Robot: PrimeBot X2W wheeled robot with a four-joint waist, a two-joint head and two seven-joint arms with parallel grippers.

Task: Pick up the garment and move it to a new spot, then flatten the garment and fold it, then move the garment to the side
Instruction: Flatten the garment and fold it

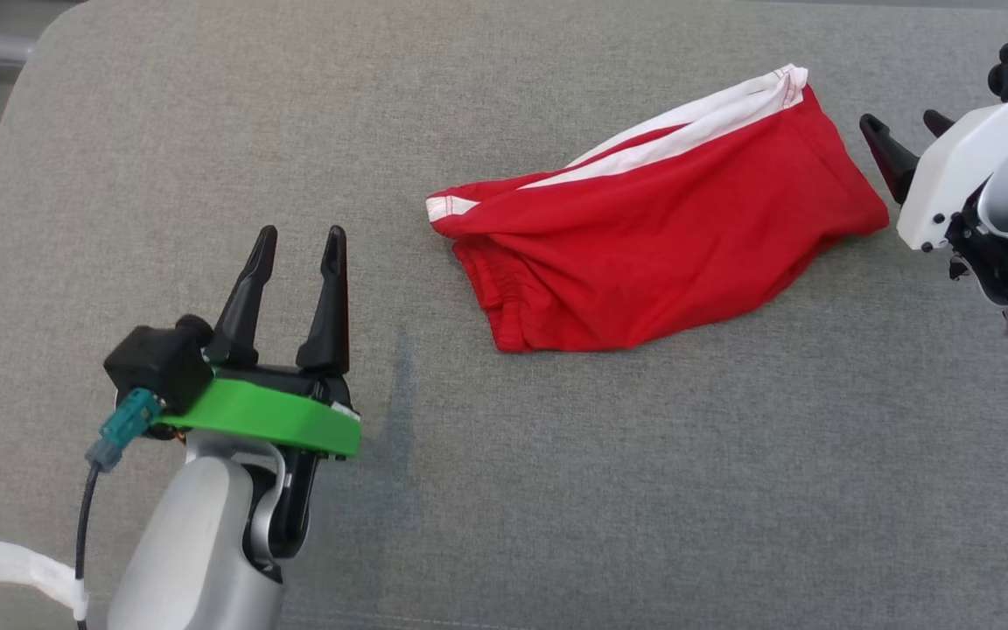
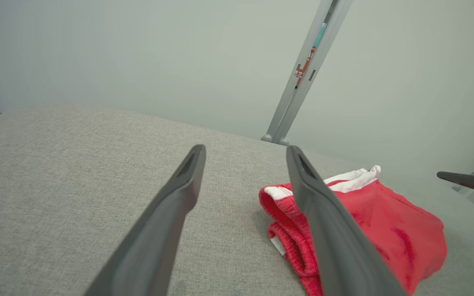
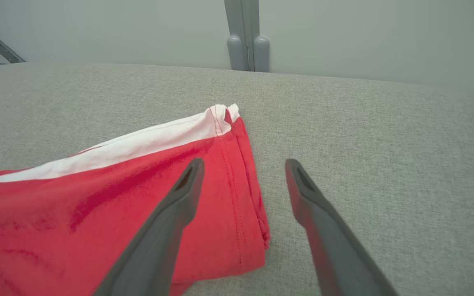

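Note:
The garment (image 1: 653,232) is a pair of red shorts with a white side stripe, lying folded over and rumpled on the grey cushion, right of centre. My left gripper (image 1: 298,241) stands open over bare fabric to the garment's lower left, holding nothing. In the left wrist view the garment (image 2: 389,222) lies past and right of my open left gripper (image 2: 245,154). My right gripper (image 1: 902,131) is open just off the garment's right hem. In the right wrist view the red hem (image 3: 237,181) lies below my right gripper (image 3: 243,166), whose spread fingers hold nothing.
The grey cushion (image 1: 504,490) stretches wide around the garment, with its rounded back-left corner at the top left. A grey metal post (image 2: 298,82) rises behind the cushion's far edge against a pale wall. A white strap (image 1: 14,564) trails at the lower left.

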